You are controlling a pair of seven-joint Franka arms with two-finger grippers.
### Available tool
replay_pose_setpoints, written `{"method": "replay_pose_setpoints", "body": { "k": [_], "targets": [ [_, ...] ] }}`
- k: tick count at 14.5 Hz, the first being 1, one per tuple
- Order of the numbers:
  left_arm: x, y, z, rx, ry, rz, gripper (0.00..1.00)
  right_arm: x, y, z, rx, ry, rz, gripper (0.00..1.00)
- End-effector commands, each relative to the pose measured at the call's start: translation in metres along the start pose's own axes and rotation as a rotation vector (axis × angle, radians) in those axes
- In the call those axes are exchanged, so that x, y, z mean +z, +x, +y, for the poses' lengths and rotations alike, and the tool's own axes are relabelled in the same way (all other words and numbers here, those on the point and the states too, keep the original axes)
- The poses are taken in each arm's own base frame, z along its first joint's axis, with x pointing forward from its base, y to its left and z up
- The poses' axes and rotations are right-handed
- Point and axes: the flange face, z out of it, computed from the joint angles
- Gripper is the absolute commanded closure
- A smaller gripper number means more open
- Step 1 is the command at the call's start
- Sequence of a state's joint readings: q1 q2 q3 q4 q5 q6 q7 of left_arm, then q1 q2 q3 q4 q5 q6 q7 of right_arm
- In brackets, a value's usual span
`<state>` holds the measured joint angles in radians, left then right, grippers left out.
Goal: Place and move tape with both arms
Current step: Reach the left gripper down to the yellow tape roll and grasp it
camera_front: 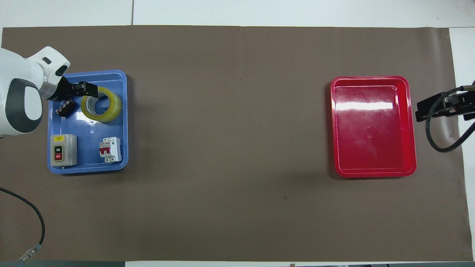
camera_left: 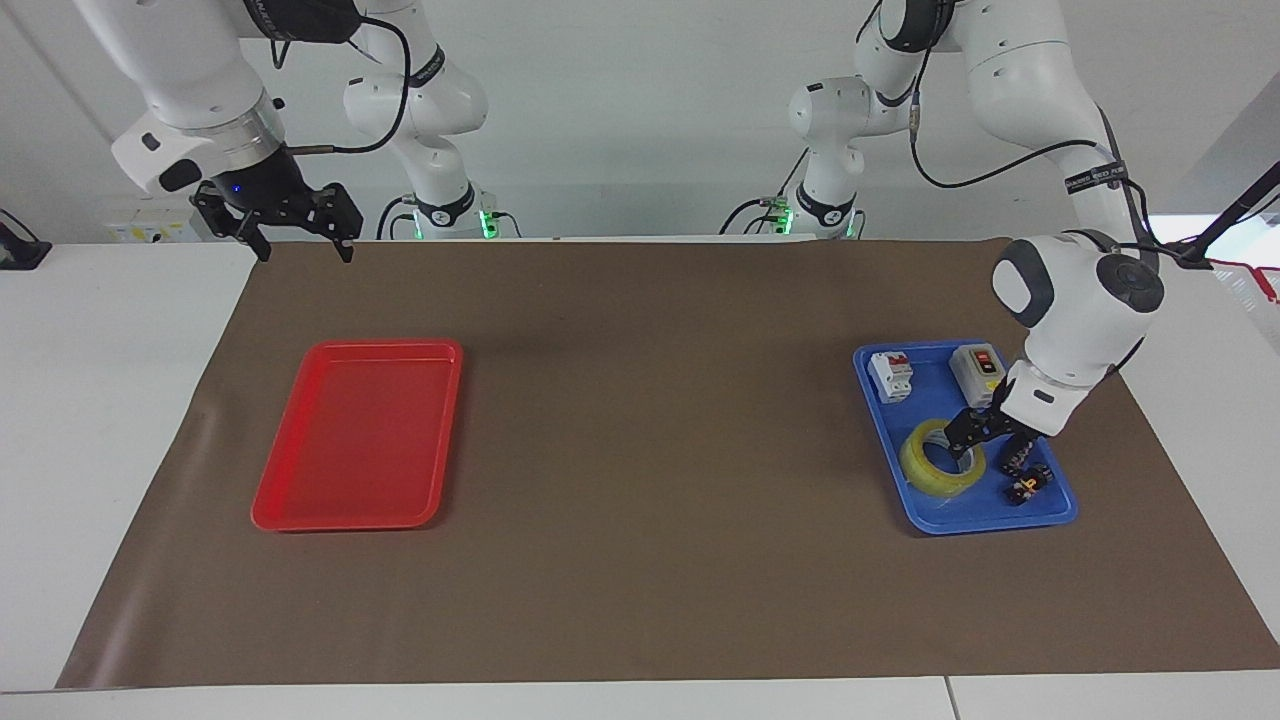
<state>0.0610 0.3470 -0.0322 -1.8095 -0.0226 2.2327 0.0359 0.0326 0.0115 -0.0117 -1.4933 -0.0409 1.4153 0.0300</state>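
Note:
The tape (camera_left: 935, 468) (camera_front: 111, 107), a translucent yellow roll, lies flat in the blue tray (camera_left: 960, 525) (camera_front: 89, 168) at the left arm's end of the table. My left gripper (camera_left: 988, 446) (camera_front: 86, 89) is open and low over the roll's rim, on the side toward the black terminal blocks. Whether a finger touches the roll I cannot tell. Nothing is gripped. My right gripper (camera_left: 303, 250) (camera_front: 418, 110) waits open in the air over the mat's edge at the right arm's end, near the red tray (camera_left: 350, 520) (camera_front: 371, 174).
The blue tray also holds a grey on/off switch box (camera_left: 980, 375) (camera_front: 63, 149), a white circuit breaker (camera_left: 890, 375) (camera_front: 110, 149) and black terminal blocks (camera_left: 1030, 480) (camera_front: 65, 108). The red tray holds nothing. Brown paper (camera_left: 650, 450) covers the table. The bases of my two white arms (camera_left: 430, 120) stand at the robots' end.

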Motion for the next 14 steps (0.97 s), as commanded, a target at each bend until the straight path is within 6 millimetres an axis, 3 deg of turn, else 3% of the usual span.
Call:
{"method": "replay_pose_setpoints", "body": {
  "k": [1,3,4,5,6,7,11,14],
  "targets": [
    [0.017,-0.01,-0.002,0.01,-0.009,0.003,0.0,-0.001,0.001,0.004,0.006,-0.001,0.01,0.0],
    [0.029,-0.019,-0.001,0.011,-0.009,-0.007,0.0,-0.001,0.001,0.003,0.005,-0.001,0.01,0.0],
    [0.031,-0.021,-0.002,0.008,-0.008,-0.007,0.16,-0.001,0.001,0.003,0.003,-0.001,0.01,0.0],
    [0.032,-0.022,-0.002,0.005,-0.008,-0.011,0.48,-0.001,0.001,0.003,0.005,-0.001,0.01,0.0],
    [0.032,-0.024,-0.002,0.002,-0.009,-0.019,0.89,-0.001,0.001,0.003,0.005,-0.001,0.01,0.0],
    [0.031,-0.023,-0.002,0.002,-0.009,-0.02,1.0,0.0,0.0,0.003,0.003,-0.001,0.008,0.0],
    [0.014,-0.022,-0.001,0.0,-0.009,-0.016,1.0,0.0,0.0,0.004,0.006,-0.001,0.008,0.0],
    [-0.028,-0.017,0.009,-0.022,-0.011,-0.038,1.0,0.0,0.0,0.005,0.008,-0.001,0.008,0.0]
  ]
}}
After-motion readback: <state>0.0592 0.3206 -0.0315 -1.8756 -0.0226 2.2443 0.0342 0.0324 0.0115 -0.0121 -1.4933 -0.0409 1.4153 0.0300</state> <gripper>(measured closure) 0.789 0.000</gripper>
